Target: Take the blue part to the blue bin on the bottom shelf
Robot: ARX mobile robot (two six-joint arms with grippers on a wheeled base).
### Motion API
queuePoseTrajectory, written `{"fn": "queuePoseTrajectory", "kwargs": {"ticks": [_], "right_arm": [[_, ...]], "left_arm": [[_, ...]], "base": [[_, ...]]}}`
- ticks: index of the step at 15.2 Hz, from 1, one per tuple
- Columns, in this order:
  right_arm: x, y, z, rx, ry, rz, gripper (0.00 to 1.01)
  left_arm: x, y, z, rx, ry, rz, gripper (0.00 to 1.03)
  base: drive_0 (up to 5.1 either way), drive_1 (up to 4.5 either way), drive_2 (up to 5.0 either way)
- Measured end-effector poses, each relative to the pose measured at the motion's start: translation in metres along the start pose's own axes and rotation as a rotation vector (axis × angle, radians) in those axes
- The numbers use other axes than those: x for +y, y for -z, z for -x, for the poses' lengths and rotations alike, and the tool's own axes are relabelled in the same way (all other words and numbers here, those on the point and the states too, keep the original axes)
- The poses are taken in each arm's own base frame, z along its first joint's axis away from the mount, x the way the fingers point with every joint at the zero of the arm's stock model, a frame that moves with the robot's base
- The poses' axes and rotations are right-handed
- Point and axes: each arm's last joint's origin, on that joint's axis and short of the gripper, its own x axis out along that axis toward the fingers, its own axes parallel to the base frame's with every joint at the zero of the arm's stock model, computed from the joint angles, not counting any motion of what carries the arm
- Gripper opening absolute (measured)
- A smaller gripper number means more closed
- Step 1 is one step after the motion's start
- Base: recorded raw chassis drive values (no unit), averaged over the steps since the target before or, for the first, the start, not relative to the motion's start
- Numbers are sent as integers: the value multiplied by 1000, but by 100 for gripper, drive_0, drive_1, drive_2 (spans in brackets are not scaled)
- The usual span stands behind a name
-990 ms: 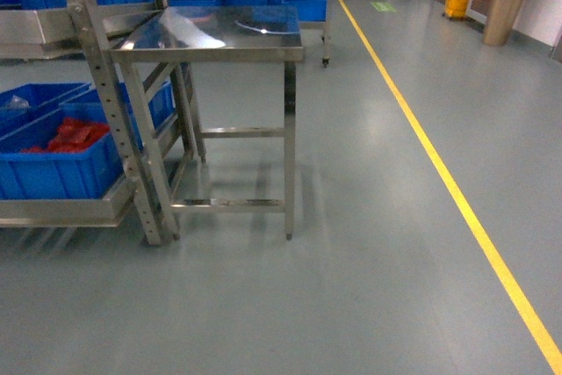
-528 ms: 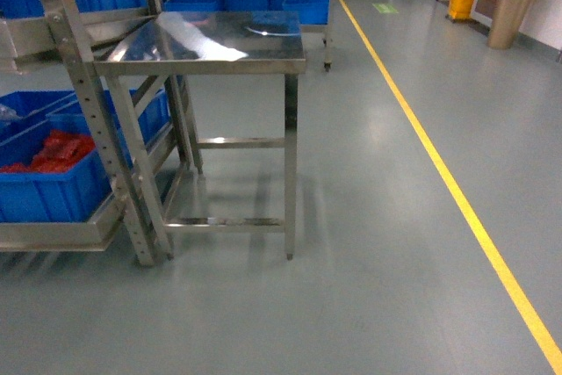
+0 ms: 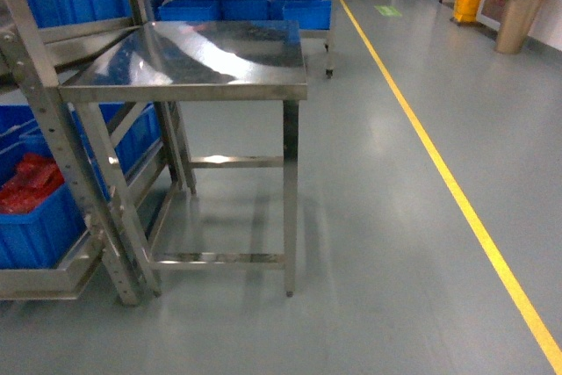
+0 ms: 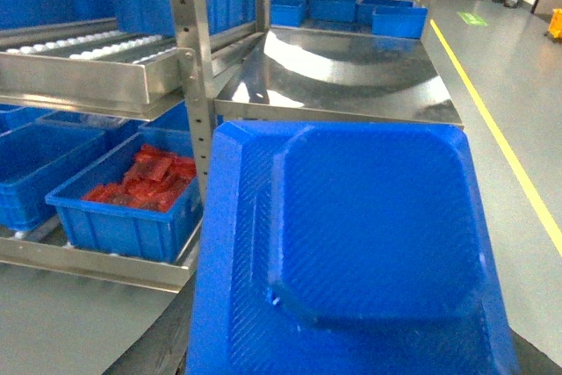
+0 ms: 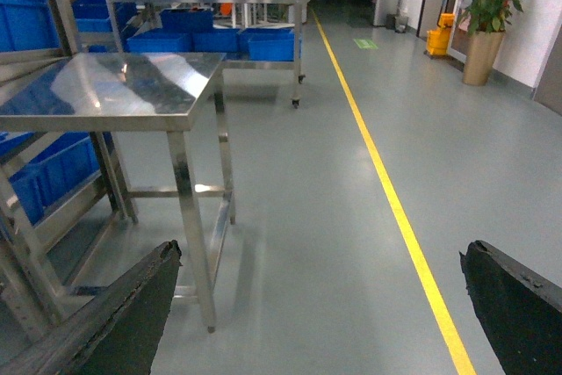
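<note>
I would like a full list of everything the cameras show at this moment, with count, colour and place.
Steel table: one, shiny silver, centre left of the head view, top bare.
Steel rack: one, silver, left of the table, with a roller tier.
Bin of red parts: one, blue, low on the rack.
Other bins: several, blue, behind the table and on the rack.
Floor line: one, yellow, running along the grey floor on the right.
Potted plant: one, green in a tan pot, far right.
Yellow item: one, beside the plant, too small to identify.
Blue part: one, fills the lower left wrist view.
Right fingers: two, black, wide apart, holding nothing.
</note>
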Motion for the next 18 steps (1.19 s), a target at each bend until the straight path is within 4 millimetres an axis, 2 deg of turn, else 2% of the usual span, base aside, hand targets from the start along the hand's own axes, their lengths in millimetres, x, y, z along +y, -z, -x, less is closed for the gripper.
{"fn": "queuePoseTrajectory", "kwargs": {"ticks": [13,18], "right_arm": [[0,0,0,1,0,0,98],[0,0,0,-3,2,0,98]], "left_arm": [[0,1,0,6,-2,-5,44],[0,0,0,4,0,-3,44]], "base": [[9,432,-414],[0,0,0]]}}
